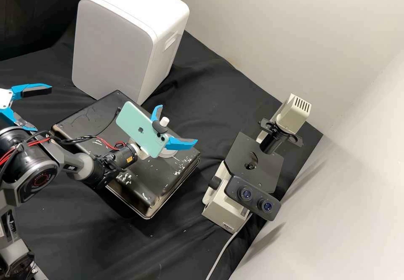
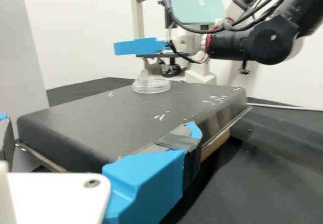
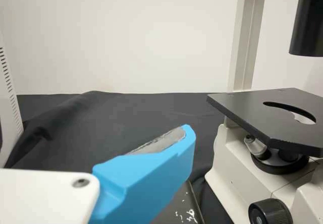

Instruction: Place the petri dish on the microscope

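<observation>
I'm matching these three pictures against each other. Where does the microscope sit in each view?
High view: the microscope stands right of centre on the black cloth, near the wall.
Left wrist view: microscope far off, partly hidden by the right arm.
Right wrist view: microscope close by, its stage plain.
Shared landmark: the scratched black box beside it.

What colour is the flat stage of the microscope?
The stage is black; the right wrist view shows it best.
</observation>
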